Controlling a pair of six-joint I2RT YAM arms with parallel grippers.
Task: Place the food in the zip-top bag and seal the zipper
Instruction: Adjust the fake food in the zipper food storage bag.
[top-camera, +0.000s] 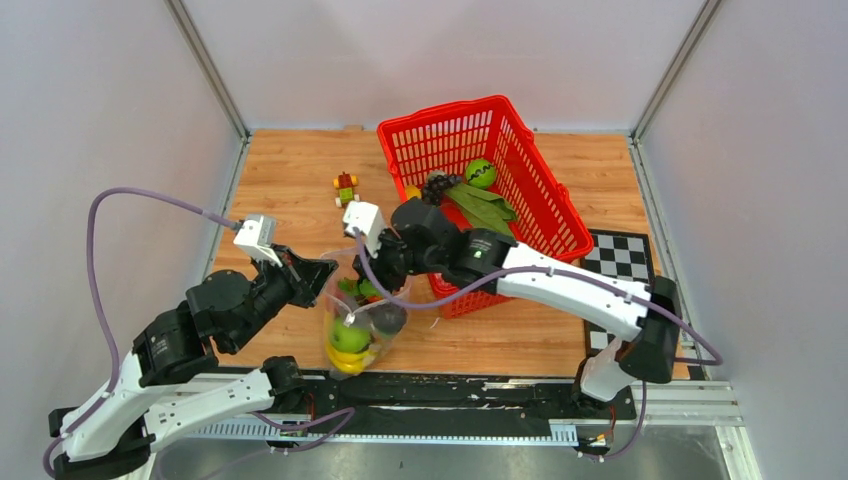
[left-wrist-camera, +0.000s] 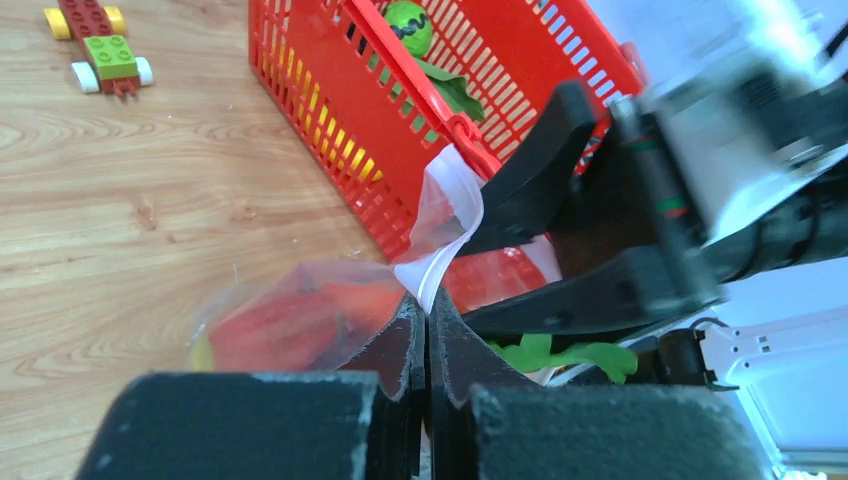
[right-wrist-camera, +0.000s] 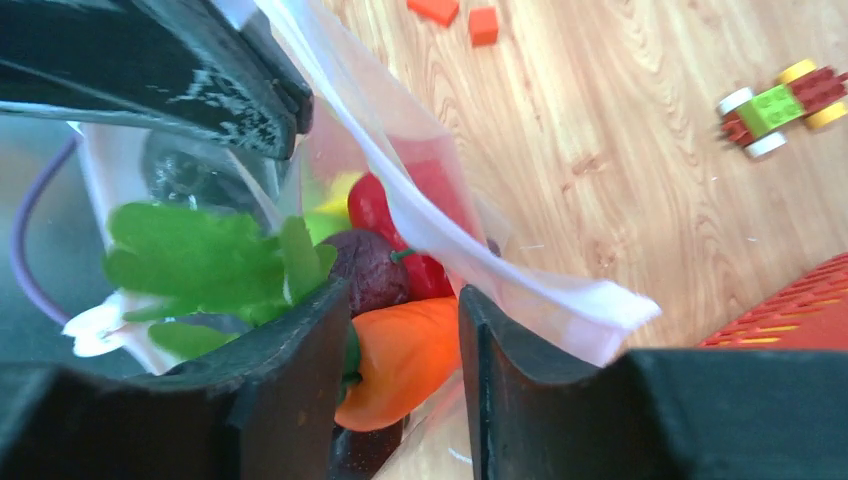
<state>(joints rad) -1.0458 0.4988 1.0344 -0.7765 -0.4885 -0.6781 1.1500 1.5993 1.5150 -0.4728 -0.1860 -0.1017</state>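
At the near edge of the table (top-camera: 290, 190), left of centre, lies the zip-top bag (top-camera: 378, 322), its mouth on the far side. Through its clear wall show the yellow bananas (top-camera: 350, 362) at the near end and a green apple (top-camera: 350, 337) just beyond them.

The left gripper (top-camera: 322, 272) grips the bag's left rim with its jaws pressed tight together. In its wrist view the film and the pale zipper (left-wrist-camera: 448, 215) curl up from between the tips.

The right gripper (right-wrist-camera: 402, 295) stands at the right side of the mouth, jaws part-way apart with a plain gap and nothing held. Past that gap an orange pepper (right-wrist-camera: 405, 355) sits in the bag's mouth, with a dark purple piece (right-wrist-camera: 368, 270), a red piece (right-wrist-camera: 372, 205) and green leaves (right-wrist-camera: 190, 260). The zipper is unsealed and runs past behind the right-hand finger.

Farther back stands the red basket (top-camera: 440, 135), holding a green round fruit (top-camera: 480, 172) and a leafy piece (top-camera: 487, 208). Left of it lies the toy block figure (top-camera: 346, 187).
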